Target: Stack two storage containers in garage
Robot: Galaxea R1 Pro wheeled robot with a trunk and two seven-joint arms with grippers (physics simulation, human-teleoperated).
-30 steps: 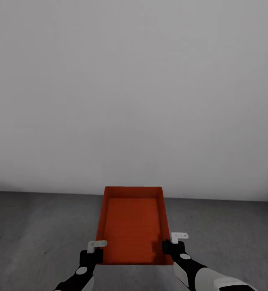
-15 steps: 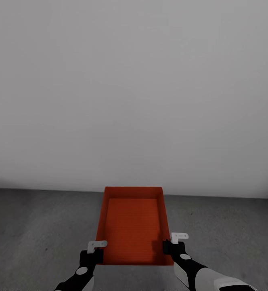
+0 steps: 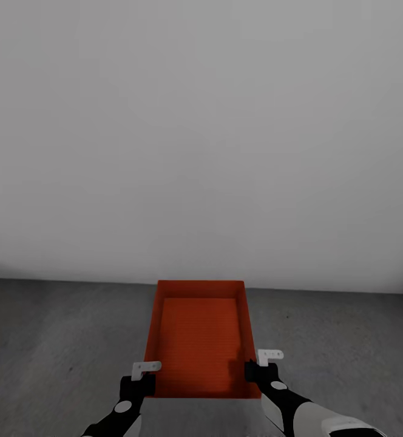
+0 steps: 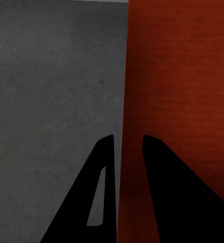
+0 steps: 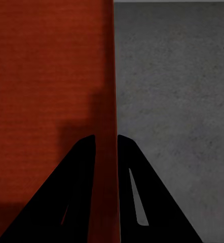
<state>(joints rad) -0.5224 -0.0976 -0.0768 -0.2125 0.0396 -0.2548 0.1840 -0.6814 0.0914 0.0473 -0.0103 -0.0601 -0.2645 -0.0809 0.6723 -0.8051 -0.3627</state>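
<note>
Gripper count two: your left gripper (image 3: 142,377) and right gripper (image 3: 257,366) each clamp a side wall of one storage container (image 3: 198,340) over the floor (image 3: 56,340).

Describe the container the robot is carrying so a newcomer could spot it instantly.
Below the pale grey wall, over the dark grey concrete floor, sits an orange-red, lidless rectangular bin. Nothing else is brightly coloured; the left end effector and right end effector clamp its side walls.

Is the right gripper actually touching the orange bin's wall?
Touching. In the right wrist view, the right gripper has its two dark fingers straddling the orange bin wall, the outer one against it and a gap showing between the inner one and the rim.
</note>
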